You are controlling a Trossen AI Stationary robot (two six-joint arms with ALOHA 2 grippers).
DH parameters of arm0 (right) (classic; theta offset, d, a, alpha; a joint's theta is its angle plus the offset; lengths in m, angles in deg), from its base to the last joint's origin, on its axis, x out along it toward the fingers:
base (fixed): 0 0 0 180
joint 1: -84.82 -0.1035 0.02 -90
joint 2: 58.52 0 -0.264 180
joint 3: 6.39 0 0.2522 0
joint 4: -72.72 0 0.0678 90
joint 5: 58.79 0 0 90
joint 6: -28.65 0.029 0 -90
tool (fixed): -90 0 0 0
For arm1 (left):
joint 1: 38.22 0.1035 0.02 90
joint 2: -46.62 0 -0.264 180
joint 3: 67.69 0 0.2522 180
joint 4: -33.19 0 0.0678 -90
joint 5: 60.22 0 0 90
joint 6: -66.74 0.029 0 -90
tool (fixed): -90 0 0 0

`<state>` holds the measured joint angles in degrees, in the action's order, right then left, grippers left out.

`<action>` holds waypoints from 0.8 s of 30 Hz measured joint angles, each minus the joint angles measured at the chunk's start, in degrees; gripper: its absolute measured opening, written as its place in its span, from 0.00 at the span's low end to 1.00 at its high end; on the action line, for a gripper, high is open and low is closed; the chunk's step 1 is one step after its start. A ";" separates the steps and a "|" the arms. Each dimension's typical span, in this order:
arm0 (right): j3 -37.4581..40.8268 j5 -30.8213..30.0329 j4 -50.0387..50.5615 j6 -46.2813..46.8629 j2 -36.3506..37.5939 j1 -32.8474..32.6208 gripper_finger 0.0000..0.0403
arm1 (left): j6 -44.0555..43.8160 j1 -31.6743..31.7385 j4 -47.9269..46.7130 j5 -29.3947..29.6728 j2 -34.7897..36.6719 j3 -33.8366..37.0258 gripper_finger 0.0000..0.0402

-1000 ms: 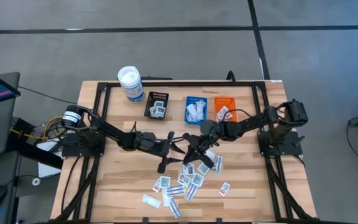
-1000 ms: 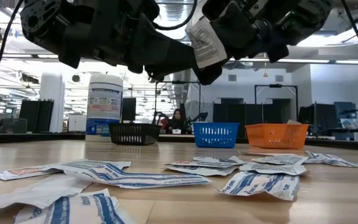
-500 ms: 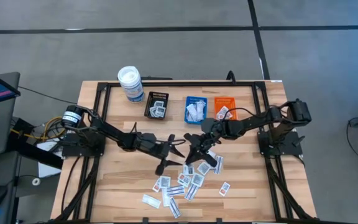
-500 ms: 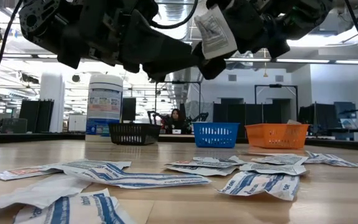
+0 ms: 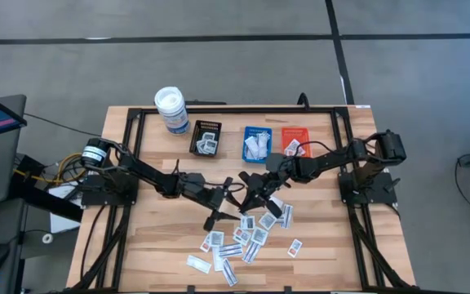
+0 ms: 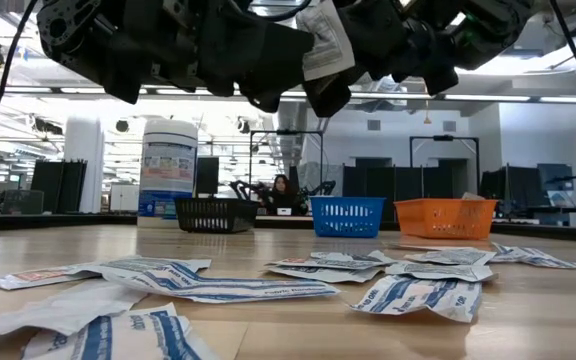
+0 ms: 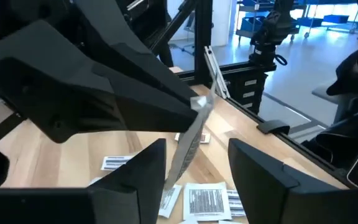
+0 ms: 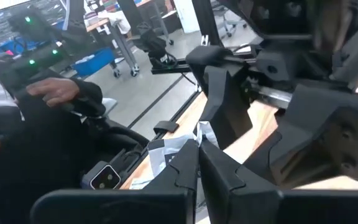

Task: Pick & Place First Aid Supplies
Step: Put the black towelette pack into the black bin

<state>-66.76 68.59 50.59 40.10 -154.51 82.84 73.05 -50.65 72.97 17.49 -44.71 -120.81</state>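
The first aid supplies are small flat white packets with blue or dark print; a loose pile (image 5: 247, 237) lies flat on the wood near the table's near edge. My right gripper (image 5: 251, 196) is shut on one packet (image 6: 323, 40) above the table's middle. My left gripper (image 5: 233, 193) faces it from the left, open. In the left wrist view its fingers (image 7: 143, 177) stand on either side of that packet (image 7: 188, 146); I cannot tell whether they touch it. My right gripper (image 8: 199, 152) pinches one white packet between its two fingers by the upper end (image 7: 199, 104), coming from the table's right. The packet is lifted clear and hangs tilted below the fingers, with its free lower part (image 7: 182, 162) between the left gripper's fingers.
A black tray (image 5: 206, 139), a blue tray (image 5: 257, 144) and an orange tray (image 5: 294, 143) stand in a row toward the far edge, each with packets inside. A white canister with a blue label (image 5: 170, 110) stands at the far left. A black frame borders the table.
My left gripper has barely moved, staying close to the right gripper; its open fingers stand around the hanging packet. The right gripper has lifted the packet a little and tipped it, staying shut on it.
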 joint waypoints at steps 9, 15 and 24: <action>0.00 0.24 -0.79 0.01 0.00 -0.24 0.01 | 0.98 0.00 -0.29 -0.17 0.00 -0.02 0.27; 0.00 0.13 -1.05 -3.31 0.00 -0.67 0.01 | 0.98 0.05 -0.26 0.45 -0.02 -0.02 0.14; 0.00 0.09 -0.39 -3.46 0.02 -0.48 0.03 | 0.80 0.22 -0.59 0.51 -0.09 -0.02 0.03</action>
<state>-66.76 68.68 50.19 36.64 -154.48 82.36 73.85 -50.43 72.38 18.00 -44.79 -120.82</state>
